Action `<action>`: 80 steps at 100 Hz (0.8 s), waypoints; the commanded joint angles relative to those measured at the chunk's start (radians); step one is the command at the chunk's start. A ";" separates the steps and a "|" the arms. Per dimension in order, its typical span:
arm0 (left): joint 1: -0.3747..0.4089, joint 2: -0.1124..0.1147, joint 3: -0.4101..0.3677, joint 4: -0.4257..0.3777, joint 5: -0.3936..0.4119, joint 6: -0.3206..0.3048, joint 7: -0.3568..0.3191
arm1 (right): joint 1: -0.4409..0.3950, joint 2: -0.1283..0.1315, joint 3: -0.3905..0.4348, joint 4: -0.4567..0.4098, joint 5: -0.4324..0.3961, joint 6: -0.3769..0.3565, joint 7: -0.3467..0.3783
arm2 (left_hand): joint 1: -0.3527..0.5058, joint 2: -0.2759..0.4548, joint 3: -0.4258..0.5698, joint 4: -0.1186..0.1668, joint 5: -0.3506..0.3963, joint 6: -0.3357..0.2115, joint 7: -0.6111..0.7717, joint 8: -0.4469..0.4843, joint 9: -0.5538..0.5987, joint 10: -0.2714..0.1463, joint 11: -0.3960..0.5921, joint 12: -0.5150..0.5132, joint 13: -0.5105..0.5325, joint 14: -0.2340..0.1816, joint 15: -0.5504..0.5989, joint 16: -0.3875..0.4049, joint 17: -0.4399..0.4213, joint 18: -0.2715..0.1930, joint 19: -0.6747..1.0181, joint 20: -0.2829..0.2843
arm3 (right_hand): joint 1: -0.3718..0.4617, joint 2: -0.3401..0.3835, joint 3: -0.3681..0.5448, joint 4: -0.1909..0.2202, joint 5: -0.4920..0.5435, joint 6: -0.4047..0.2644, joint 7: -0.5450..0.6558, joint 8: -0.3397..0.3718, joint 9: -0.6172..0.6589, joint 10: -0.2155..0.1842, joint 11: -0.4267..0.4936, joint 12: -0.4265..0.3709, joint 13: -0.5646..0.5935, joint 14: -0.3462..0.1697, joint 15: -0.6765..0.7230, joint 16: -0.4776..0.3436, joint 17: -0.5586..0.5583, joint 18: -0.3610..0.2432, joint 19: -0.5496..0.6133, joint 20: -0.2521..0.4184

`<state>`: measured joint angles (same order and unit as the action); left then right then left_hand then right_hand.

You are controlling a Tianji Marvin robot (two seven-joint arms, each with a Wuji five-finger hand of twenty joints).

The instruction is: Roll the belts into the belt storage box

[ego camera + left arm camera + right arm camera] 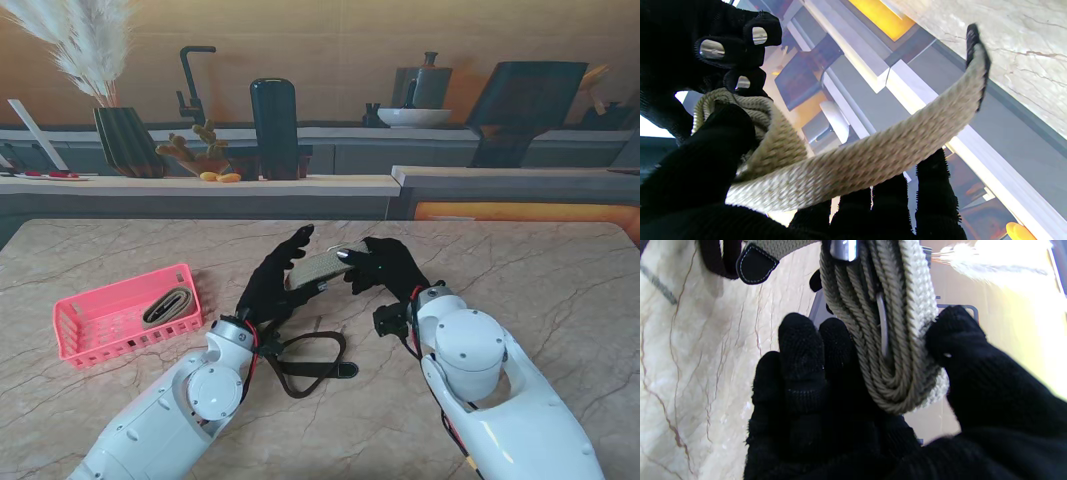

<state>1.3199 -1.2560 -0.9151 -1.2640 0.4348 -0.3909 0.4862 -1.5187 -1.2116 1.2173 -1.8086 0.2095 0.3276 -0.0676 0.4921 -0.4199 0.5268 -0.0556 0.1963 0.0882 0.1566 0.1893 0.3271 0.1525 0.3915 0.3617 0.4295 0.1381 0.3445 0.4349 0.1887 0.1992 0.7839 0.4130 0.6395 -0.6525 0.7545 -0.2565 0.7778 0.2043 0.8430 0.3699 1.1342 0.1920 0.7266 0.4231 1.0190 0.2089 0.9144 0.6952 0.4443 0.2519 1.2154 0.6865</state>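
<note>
Both hands lifted a half-wound woven belt clear of the table to roll it.

The right hand (853, 400) pinched the coil of the beige belt (893, 340) between thumb and fingers so it could not unwind; the left hand (275, 280), fingers loosely curled, supported the free tail. The pink storage box (125, 312) sat near the table's left edge, one rolled belt (168, 305) inside.
</note>
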 commanded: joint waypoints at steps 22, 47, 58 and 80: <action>0.005 -0.022 0.024 -0.010 -0.040 -0.032 0.001 | -0.014 -0.017 0.024 -0.014 0.182 0.045 0.027 | -0.089 -0.003 0.033 -0.022 -0.038 -0.033 0.036 0.012 -0.034 -0.045 -0.005 -0.033 -0.042 -0.048 -0.010 -0.072 -0.016 -0.130 -0.067 -0.047 | 0.163 0.161 0.115 0.038 0.042 -0.322 0.154 0.075 -0.008 -0.020 0.019 0.035 -0.030 -0.039 0.021 0.033 -0.002 -0.042 0.002 0.014; 0.003 -0.033 0.041 -0.003 -0.083 -0.050 -0.010 | 0.015 -0.036 0.009 0.031 0.333 0.094 0.023 | -0.107 0.047 0.021 -0.042 -0.039 -0.029 0.054 0.016 -0.048 -0.061 0.009 -0.039 -0.056 -0.064 0.007 -0.089 -0.017 -0.190 -0.086 -0.058 | 0.168 0.171 0.114 0.038 0.033 -0.314 0.155 0.090 -0.027 0.000 0.074 0.077 -0.035 -0.038 0.091 0.079 0.007 -0.048 0.004 0.037; 0.001 -0.035 0.044 0.002 -0.089 -0.059 -0.009 | 0.036 -0.047 -0.005 0.062 0.387 0.119 0.019 | -0.118 0.058 0.033 -0.062 -0.041 -0.026 0.076 0.025 -0.042 -0.072 0.022 -0.039 -0.053 -0.076 0.018 -0.111 -0.007 -0.216 -0.095 -0.064 | 0.169 0.173 0.113 0.038 0.031 -0.312 0.155 0.096 -0.031 0.011 0.098 0.092 -0.039 -0.035 0.127 0.100 0.006 -0.050 0.009 0.047; 0.014 -0.040 0.036 -0.011 -0.085 -0.083 0.016 | 0.075 -0.071 -0.019 0.118 0.489 0.175 -0.013 | -0.154 0.073 0.165 -0.095 -0.037 -0.024 0.144 0.030 -0.003 -0.099 0.041 -0.031 -0.015 -0.104 0.037 -0.142 0.046 -0.251 -0.096 -0.070 | 0.170 0.181 0.107 0.038 0.026 -0.310 0.155 0.102 -0.042 0.026 0.139 0.119 -0.041 -0.034 0.191 0.137 0.005 -0.060 0.032 0.068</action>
<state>1.3229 -1.2806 -0.8821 -1.2526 0.3416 -0.4610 0.4968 -1.4480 -1.2614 1.2158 -1.6951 0.7014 0.4896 -0.0818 0.3752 -0.3617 0.6476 -0.1218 0.1962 0.0878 0.2598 0.2111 0.3159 0.1023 0.4174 0.3396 0.3949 0.0809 0.3723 0.3094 0.2156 0.0061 0.7007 0.3535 0.6398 -0.5916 0.7390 -0.2566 0.7411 0.2043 0.8434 0.4673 1.0933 0.2071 0.8503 0.5281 0.9945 0.2102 1.0655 0.8107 0.4397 0.2315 1.2152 0.7241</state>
